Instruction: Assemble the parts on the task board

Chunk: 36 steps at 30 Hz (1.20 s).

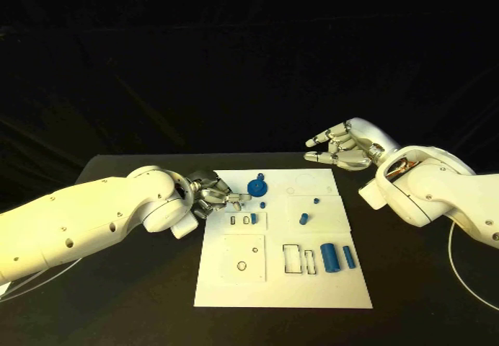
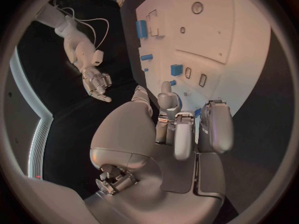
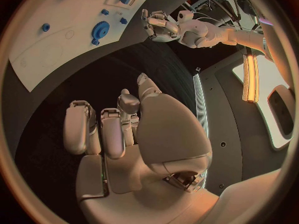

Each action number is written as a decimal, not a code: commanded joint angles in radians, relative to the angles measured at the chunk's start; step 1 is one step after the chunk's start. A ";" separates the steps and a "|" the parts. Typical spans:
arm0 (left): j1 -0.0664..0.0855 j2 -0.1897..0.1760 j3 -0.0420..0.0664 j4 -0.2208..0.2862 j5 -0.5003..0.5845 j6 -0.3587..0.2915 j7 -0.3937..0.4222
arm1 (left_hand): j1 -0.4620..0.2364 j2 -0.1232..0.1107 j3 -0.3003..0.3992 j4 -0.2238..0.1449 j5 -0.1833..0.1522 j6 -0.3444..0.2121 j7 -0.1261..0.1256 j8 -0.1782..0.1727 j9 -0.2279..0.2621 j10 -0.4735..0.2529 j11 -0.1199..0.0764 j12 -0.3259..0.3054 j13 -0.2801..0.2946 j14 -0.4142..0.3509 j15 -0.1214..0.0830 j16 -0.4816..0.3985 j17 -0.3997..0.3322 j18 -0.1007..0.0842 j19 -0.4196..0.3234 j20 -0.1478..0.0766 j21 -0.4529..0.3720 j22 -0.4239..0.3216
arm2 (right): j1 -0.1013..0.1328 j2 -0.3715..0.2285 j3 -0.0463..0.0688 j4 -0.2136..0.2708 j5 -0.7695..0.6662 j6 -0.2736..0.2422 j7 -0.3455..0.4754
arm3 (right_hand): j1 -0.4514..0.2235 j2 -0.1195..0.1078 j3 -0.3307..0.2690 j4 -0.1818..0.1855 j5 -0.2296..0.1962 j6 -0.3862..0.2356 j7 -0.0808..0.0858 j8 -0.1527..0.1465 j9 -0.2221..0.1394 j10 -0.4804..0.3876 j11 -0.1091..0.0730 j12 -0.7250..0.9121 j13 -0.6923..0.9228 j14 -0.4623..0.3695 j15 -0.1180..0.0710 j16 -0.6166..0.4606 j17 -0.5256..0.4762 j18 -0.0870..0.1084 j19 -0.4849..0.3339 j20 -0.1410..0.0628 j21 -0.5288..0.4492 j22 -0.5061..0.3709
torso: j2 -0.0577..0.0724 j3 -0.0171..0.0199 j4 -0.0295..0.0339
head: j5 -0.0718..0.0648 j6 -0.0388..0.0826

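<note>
Looking down, we see the white task board (image 1: 283,288) in the middle of the black table (image 1: 125,303). Our left hand (image 1: 213,194) sits at its far left edge, fingers curled, nothing held. Our right hand (image 1: 341,148) hangs past the far edge, empty, fingers bent. Blue parts (image 1: 329,256) lie on the board.
</note>
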 commanded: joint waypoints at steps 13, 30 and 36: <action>0.042 0.185 -0.009 -0.154 -0.301 0.256 -0.233 | -0.055 0.026 -0.096 -0.001 -0.009 -0.085 -0.028 0.201 0.206 0.019 -0.022 0.126 0.126 0.105 -0.025 0.003 0.263 -0.031 0.042 -0.016 0.069 0.119 | 0.004 0.003 -0.002 -0.027 0.069 0.024 0.007 | -0.007 0.009 -0.006 0.000 0.006 0.006 0.000 0.004 -0.001 -0.001 0.003 -0.008 -0.008 0.056 -0.005 -0.013 0.032 0.019 -0.010 -0.008 -0.010 -0.012 | -0.007 0.0026 -0.0032 | 0.009 -0.008; 0.048 0.276 -0.017 -0.233 -0.327 0.350 -0.248 | -0.062 0.039 -0.117 -0.001 -0.010 -0.105 -0.031 0.229 0.243 0.025 -0.025 0.140 0.142 0.105 -0.028 0.003 0.263 -0.035 0.050 -0.019 0.081 0.141 | 0.004 0.011 -0.003 -0.027 0.048 0.033 0.007 | -0.009 0.009 -0.009 0.002 0.008 0.006 0.000 0.003 -0.001 -0.003 0.003 -0.011 -0.011 0.054 -0.005 -0.019 0.025 0.020 -0.014 -0.008 -0.014 -0.019 | -0.006 0.0025 -0.0027 | 0.008 -0.022; 0.048 0.291 -0.019 -0.244 -0.328 0.354 -0.248 | -0.060 0.043 -0.119 -0.003 -0.010 -0.107 -0.031 0.233 0.249 0.025 -0.025 0.141 0.143 0.105 -0.028 0.003 0.263 -0.035 0.051 -0.020 0.081 0.142 | 0.004 0.013 -0.004 -0.028 0.047 0.036 0.006 | -0.009 0.009 -0.009 0.002 0.008 0.006 0.000 0.003 -0.001 -0.003 0.003 -0.011 -0.011 0.054 -0.005 -0.020 0.024 0.020 -0.014 -0.008 -0.014 -0.019 | -0.006 0.0022 -0.0026 | 0.006 -0.024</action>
